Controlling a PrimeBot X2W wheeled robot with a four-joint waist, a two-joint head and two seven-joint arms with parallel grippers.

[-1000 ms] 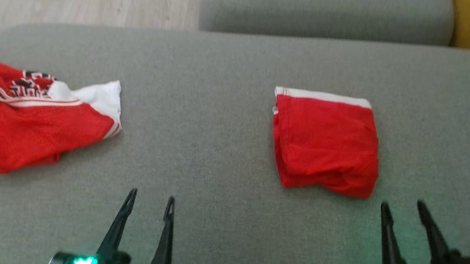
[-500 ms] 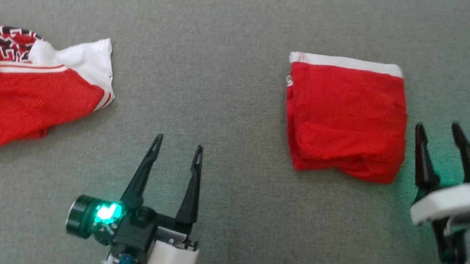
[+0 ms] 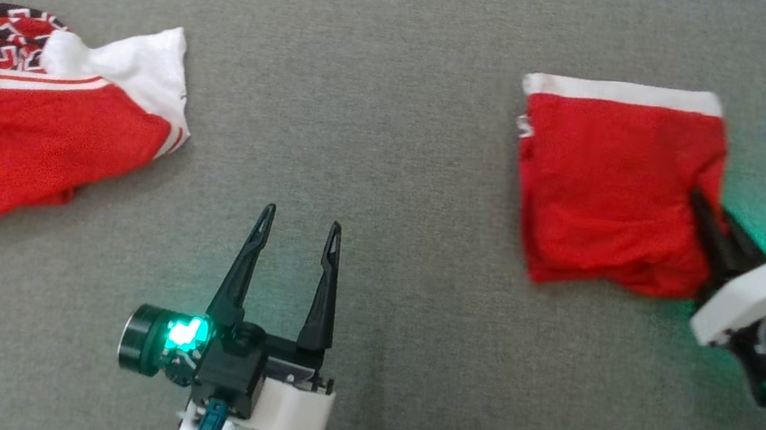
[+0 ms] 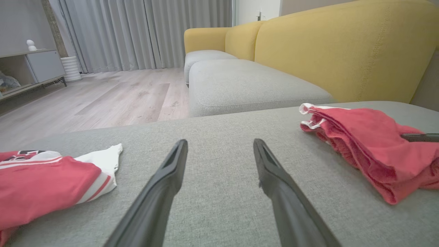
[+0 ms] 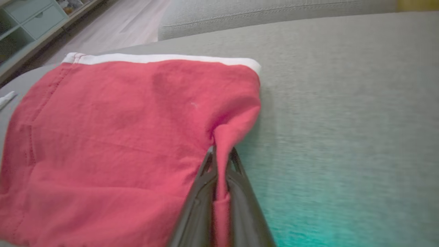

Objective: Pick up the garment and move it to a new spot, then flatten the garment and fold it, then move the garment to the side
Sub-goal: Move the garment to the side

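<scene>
The garment [image 3: 613,185] is a folded red piece with a white band along its far edge, lying on the right side of the grey cushion [image 3: 397,100]. My right gripper [image 3: 709,211] is shut on a pinch of its right edge; the right wrist view shows the red cloth [image 5: 120,120] bunched between the closed fingers of that gripper [image 5: 221,152]. My left gripper [image 3: 302,218] stands open over bare cushion, left of the garment, with nothing between its fingers. The left wrist view has the garment [image 4: 363,137] at the right, beyond my open left gripper [image 4: 219,144].
A crumpled red and white jersey [image 3: 36,121] lies at the cushion's left end, also the jersey [image 4: 44,178] at lower left in the left wrist view. Beyond the cushion are another grey seat [image 4: 240,82], a yellow sofa back [image 4: 343,44] and wood floor [image 4: 103,99].
My right gripper has moved forward to the garment's right edge and closed on it. The head camera has tilted down, shifting the whole picture. The left gripper stays open.
</scene>
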